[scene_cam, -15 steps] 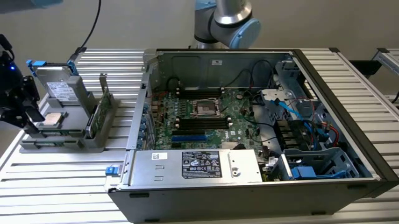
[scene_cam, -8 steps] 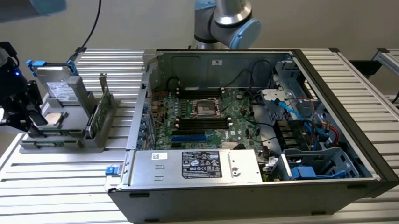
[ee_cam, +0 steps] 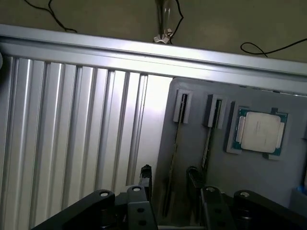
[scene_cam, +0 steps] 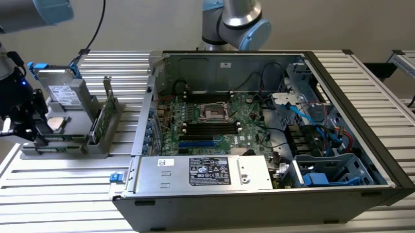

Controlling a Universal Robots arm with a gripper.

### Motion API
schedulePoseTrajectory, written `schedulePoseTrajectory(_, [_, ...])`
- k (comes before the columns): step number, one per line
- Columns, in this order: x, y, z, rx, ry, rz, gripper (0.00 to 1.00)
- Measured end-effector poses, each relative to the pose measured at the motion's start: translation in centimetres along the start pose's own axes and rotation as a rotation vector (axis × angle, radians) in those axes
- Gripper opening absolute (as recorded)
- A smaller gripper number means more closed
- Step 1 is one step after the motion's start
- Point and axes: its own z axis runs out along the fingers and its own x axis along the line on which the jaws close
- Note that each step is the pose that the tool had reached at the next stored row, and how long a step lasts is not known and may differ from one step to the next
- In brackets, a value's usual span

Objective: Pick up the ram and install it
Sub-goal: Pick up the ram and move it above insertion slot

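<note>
Gripper (ee_cam: 168, 171) over the parts holder (ee_cam: 194, 139) on the ribbed metal tabletop (ee_cam: 72, 134). The two dark fingers (ee_cam: 145, 175) stood apart and gripped nothing. In the wrist view the ram (ee_cam: 177, 139), seen edge-on as a thin dark line, stood in its slot in the grey holder and ran into the gap between the fingers. Whether either finger touched it could not be told. A second stick (ee_cam: 207, 143) stood in the neighbouring slot, parallel to the ram and just outside one finger. The square silver processor chip (ee_cam: 259, 131) lay flat in its own recess, farther from the gripper on that same side.

In the exterior view the gripper (scene_cam: 29, 128) hung at the side of the holder (scene_cam: 52, 153) towards the exterior view's left. The grey drive box (scene_cam: 65, 94) with blue clips stood in the holder just behind the gripper. The open computer case (scene_cam: 227, 65), with its motherboard (scene_cam: 220, 121) exposed, lay well apart from the gripper, towards the exterior view's right. The ram remained in the holder, not in the case.
</note>
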Motion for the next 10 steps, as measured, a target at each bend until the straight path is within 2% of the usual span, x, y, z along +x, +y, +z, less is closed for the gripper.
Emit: schedulePoseTrajectory(10, [0.0,-0.46,1.82,0.0004,0.0001,-0.012,0.42])
